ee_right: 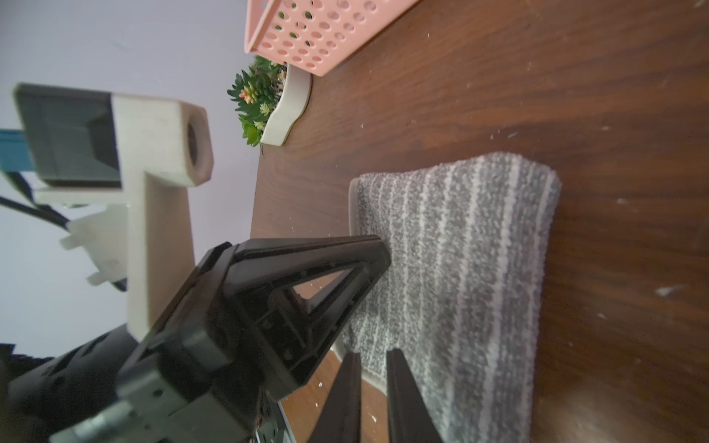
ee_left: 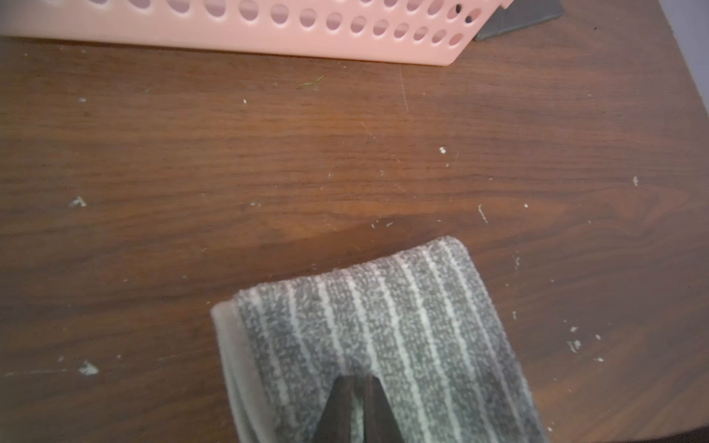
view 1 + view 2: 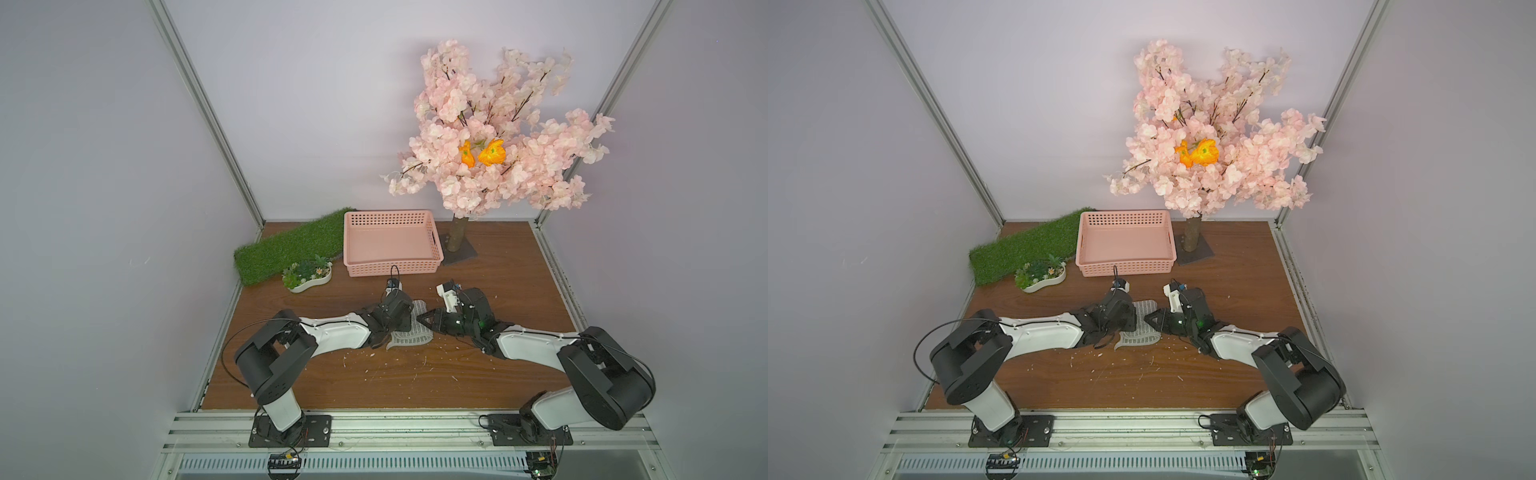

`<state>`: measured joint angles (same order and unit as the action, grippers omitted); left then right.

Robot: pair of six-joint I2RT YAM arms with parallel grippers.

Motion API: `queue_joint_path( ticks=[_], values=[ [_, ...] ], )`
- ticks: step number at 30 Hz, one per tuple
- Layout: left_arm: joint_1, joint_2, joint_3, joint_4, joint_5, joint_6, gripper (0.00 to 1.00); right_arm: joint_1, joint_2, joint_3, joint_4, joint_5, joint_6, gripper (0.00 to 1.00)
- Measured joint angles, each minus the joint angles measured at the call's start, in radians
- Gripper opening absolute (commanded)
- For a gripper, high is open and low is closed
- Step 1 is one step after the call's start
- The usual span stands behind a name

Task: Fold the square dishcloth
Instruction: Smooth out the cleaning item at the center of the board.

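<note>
The square dishcloth [image 3: 409, 338] [image 3: 1137, 338], grey with thin whitish stripes, lies folded on the wooden table between my two arms. In the left wrist view my left gripper [image 2: 355, 377] is shut over the dishcloth. My left gripper [image 3: 403, 320] also shows from the right wrist as a black triangle pressing on the dishcloth [image 1: 460, 249]. My right gripper [image 1: 373, 352] [image 3: 419, 321] has its jaws nearly together at the cloth's grey hem. Both arms hide much of the cloth from above.
A pink perforated basket [image 3: 390, 268] stands just behind the grippers. To its left are a green grass mat [image 3: 286, 249] and a white dish of succulents [image 3: 307, 277]. A pink blossom tree [image 3: 490, 137] rises at the back right. White crumbs dot the table [image 3: 374, 374].
</note>
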<state>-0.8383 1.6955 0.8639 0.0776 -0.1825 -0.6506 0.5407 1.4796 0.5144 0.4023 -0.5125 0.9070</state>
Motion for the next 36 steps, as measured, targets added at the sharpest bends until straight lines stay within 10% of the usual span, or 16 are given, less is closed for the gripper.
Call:
queue_joint_path(
  ticks=[25,36],
  values=[
    [0.001,-0.022,-0.095,0.056,0.003,-0.001,0.14,-0.003,0.154,-0.152,0.257,-0.084,0.07,0.14],
    [0.001,-0.198,-0.129,0.084,0.113,-0.005,0.15,-0.002,-0.043,-0.058,0.039,-0.051,0.019,0.18]
  ],
)
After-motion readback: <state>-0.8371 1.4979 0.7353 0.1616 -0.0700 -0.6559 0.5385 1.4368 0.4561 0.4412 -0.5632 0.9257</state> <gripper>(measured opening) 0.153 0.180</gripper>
